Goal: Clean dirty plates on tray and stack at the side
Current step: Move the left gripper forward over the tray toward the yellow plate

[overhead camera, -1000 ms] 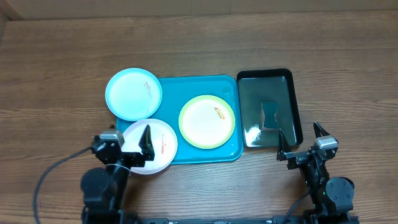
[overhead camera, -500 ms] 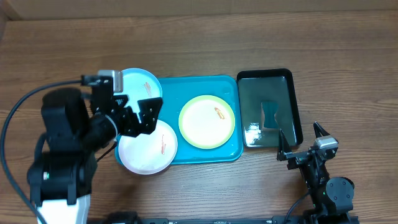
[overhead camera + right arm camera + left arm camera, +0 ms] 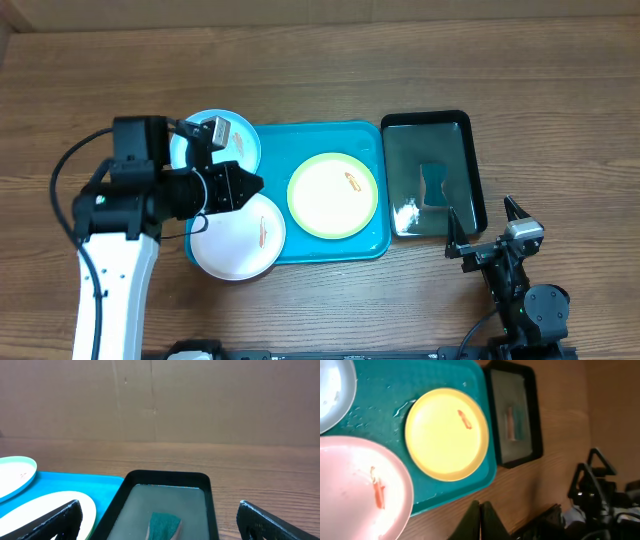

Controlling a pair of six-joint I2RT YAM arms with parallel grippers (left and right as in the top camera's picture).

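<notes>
Left jaws: pressed together, holding nothing, above the left end of the tray (image 3: pixel 372 243). The light blue plate (image 3: pixel 243 152) lies just behind and to one side of them. The white plate (image 3: pixel 240 240) lies just to the other side and overhangs the tray rim. The green-rimmed plate (image 3: pixel 332 195) lies ahead of the tips, flat on the tray. Each plate shows an orange-red smear.

Right jaws: spread wide, empty, well above the tabletop (image 3: pixel 560 120) and well apart from all three plates. The black tray (image 3: pixel 470 150) stands just ahead of them, with a sponge (image 3: pixel 164 524) lying in it, in line with the gap between them.
</notes>
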